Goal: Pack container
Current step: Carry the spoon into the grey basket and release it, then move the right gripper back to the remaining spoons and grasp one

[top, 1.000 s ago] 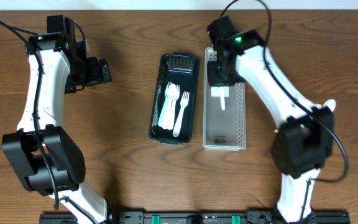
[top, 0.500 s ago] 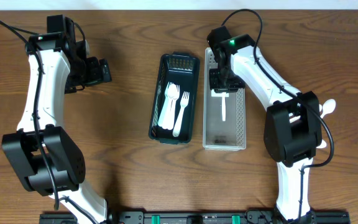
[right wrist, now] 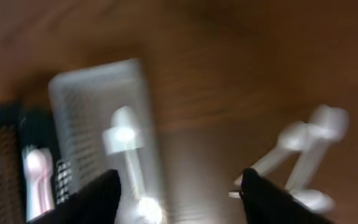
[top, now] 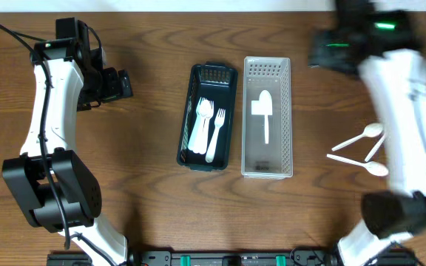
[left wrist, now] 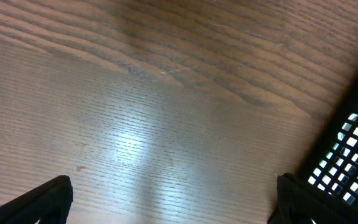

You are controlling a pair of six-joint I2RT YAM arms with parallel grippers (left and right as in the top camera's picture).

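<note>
A white spoon (top: 263,114) lies loose in the clear mesh container (top: 267,171). The black container (top: 208,159) beside it holds several white forks (top: 209,125). My right gripper (top: 316,53) is blurred, high at the back right of the clear container. In the right wrist view it is open (right wrist: 182,199) with nothing between its fingers, above the table between the clear container (right wrist: 73,93) with its spoon (right wrist: 126,137) and loose white spoons (right wrist: 303,137). My left gripper (top: 122,83) is open over bare wood (left wrist: 173,199), left of the black container (left wrist: 353,143).
Loose white spoons (top: 361,140) lie on the wooden table right of the clear container, one more (top: 361,164) just in front of them. The left arm (top: 46,111) stands along the left side of the table.
My right gripper opened and let go of the spoon, which now lies in the clear container. The right arm then swung up and away to the back right. The left arm has not moved.
</note>
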